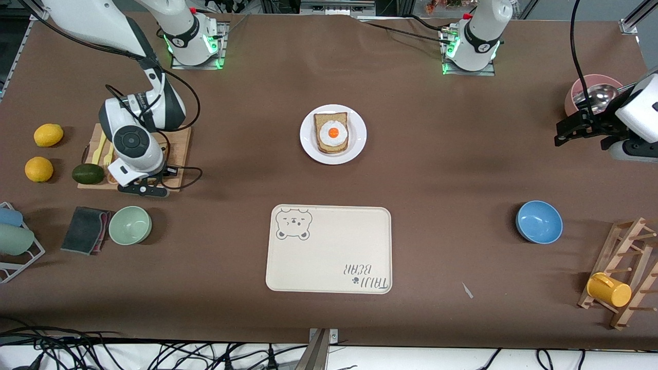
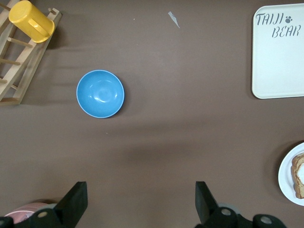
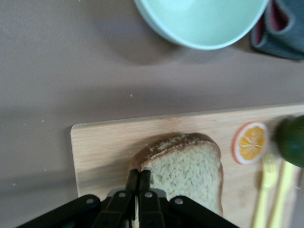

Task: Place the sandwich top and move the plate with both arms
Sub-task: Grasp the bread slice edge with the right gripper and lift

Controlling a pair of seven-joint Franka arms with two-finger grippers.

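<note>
Right tool point(image 3: 138, 178) is sitting low over the wooden cutting board point(image 3: 114, 142) at the right arm's end of the surface, its fingers pressed together at the edge of the sandwich top point(image 3: 187, 168). They look pinched on the crust, though whether the slice is truly caught between them is hard to tell. The slice is beside an orange-slice piece point(image 3: 251, 142) and yellow cutlery point(image 3: 268, 190).

In the front view the right arm's wrist is covering the board point(image 1: 177, 154), so the bread is hidden there. The plate point(image 1: 308, 146) is sitting mid-surface with the egg-topped slice point(image 1: 333, 133) on it, farther from the front camera than the bear tray point(image 1: 329, 267).

Left tool point(image 2: 140, 202) is waiting, fingers spread wide, hovering near the pink bowl point(image 1: 578, 90) at the left arm's end, with the blue bowl point(image 2: 100, 93) in its view.

Judgement for doing this step well:
- The grip is sitting at one crust edge only; a thin pinch may let the slice droop or swing, so a slow, straight lift seems wise.
- Clearing the green bowl point(image 1: 130, 224) and the avocado point(image 1: 88, 173) during travel matters.
- Release should come low and squared over the egg, crust matching crust.
- The plate is untouched so far.
</note>
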